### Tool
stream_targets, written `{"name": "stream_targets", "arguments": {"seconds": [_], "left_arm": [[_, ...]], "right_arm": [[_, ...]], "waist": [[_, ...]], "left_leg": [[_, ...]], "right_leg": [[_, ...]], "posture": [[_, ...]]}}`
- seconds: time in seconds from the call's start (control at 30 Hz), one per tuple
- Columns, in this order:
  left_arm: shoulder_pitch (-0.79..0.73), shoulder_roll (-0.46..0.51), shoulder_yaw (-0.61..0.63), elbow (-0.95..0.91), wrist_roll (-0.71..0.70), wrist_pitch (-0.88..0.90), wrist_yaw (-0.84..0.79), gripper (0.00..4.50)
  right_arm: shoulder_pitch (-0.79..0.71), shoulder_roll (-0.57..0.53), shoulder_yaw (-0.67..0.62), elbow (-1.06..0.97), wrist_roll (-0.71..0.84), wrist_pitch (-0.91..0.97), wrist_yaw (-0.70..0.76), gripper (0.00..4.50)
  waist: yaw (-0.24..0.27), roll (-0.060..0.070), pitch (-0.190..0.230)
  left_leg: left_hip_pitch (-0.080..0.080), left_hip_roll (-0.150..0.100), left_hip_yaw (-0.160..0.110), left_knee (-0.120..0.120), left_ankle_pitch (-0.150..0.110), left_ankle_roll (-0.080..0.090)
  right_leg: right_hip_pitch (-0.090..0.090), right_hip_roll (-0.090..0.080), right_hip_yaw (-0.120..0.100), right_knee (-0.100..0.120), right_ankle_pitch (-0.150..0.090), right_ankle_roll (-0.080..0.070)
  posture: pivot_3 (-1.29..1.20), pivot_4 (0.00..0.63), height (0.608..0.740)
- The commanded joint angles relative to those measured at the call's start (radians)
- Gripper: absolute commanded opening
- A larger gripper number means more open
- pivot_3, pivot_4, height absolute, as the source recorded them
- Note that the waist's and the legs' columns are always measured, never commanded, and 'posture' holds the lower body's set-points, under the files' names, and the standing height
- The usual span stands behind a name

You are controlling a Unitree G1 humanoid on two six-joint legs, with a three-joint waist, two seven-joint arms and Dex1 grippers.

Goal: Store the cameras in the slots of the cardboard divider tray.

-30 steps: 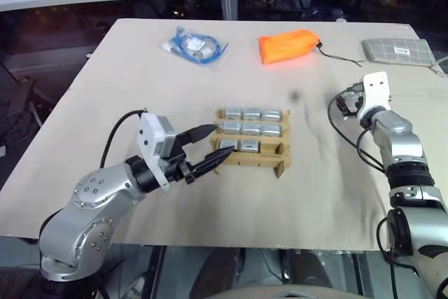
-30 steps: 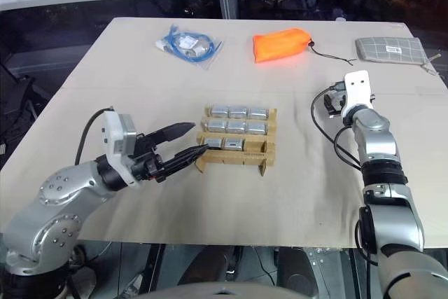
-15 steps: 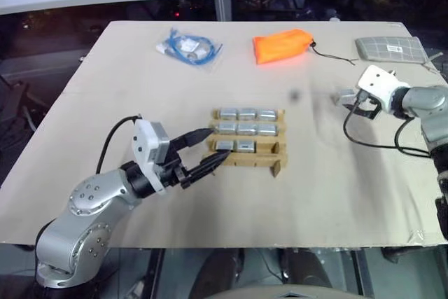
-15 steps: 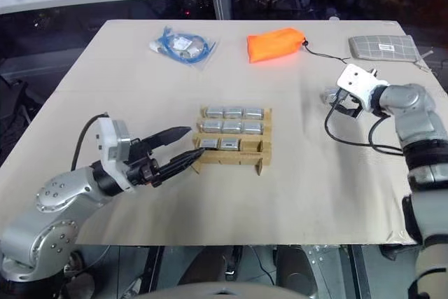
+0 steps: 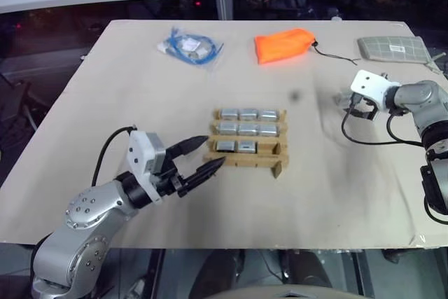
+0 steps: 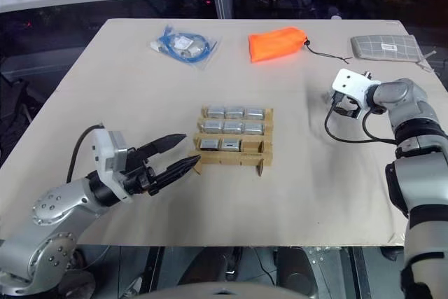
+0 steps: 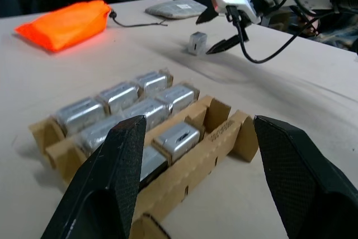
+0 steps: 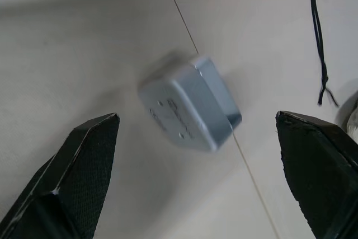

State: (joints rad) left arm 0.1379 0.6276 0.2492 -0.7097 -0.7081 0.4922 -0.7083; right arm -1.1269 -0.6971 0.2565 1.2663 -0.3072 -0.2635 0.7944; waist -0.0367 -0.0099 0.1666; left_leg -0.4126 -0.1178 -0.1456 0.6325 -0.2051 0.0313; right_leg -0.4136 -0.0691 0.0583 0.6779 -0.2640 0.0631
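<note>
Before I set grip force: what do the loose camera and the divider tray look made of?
The loose camera: seemingly metal or metal-look plastic, smooth matte silver-grey shell with rounded corners. The divider tray: tan-brown corrugated cardboard, dull, with raw cut edges and slotted strips.

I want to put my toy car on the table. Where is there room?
The near strip in front of the cardboard divider tray is bare, and so is the wide stretch between the tray and the orange pouch. It is crowded by the left gripper and by the right gripper around the loose camera.
</note>
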Motion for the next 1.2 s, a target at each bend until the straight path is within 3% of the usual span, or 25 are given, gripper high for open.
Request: {"name": "stream_targets", "arguments": {"seconds": [0.03, 0.53, 0.83, 1.2], "left_arm": [[-0.019, 0.017, 0.02, -0.061, -0.032, 0.022, 0.039, 3.16], [-0.098, 0.044, -0.008, -0.072, -0.087, 0.091, 0.099, 3.16], [-0.158, 0.039, -0.048, -0.012, -0.077, 0.097, 0.087, 3.16], [-0.057, 0.069, 0.026, 0.008, -0.086, 0.031, -0.042, 3.16]], "right_arm": [[-0.035, -0.002, -0.06, -0.003, 0.045, 0.036, -0.002, 4.45], [-0.027, 0.053, -0.263, -0.029, 0.238, 0.407, 0.074, 4.45], [0.017, 0.061, -0.29, -0.065, 0.273, 0.435, 0.114, 4.45], [0.049, 0.075, -0.287, -0.108, 0.289, 0.446, 0.159, 4.45]], "waist": [[-0.001, 0.0, 0.0], [-0.002, 0.0, 0.0], [-0.003, 0.0, 0.0], [-0.004, 0.0, 0.0]], "left_leg": [[0.0, 0.0, 0.0, 0.0, 0.0, 0.0], [0.0, 0.0, 0.0, 0.0, 0.0, 0.0], [0.0, 0.0, 0.0, 0.0, 0.0, 0.0], [0.0, 0.0, 0.001, 0.0, 0.0, 0.0]], "right_leg": [[0.0, 0.0, 0.0, 0.0, 0.0, 0.0], [0.0, 0.0, 0.0, 0.0, 0.0, 0.0], [0.0, 0.0, 0.0, 0.0, 0.0, 0.0], [0.0, 0.0, 0.001, 0.0, 0.0, 0.0]], "posture": [[0.0, 0.15, 0.74], [0.0, 0.15, 0.74], [0.0, 0.15, 0.74], [0.0, 0.15, 0.74]]}}
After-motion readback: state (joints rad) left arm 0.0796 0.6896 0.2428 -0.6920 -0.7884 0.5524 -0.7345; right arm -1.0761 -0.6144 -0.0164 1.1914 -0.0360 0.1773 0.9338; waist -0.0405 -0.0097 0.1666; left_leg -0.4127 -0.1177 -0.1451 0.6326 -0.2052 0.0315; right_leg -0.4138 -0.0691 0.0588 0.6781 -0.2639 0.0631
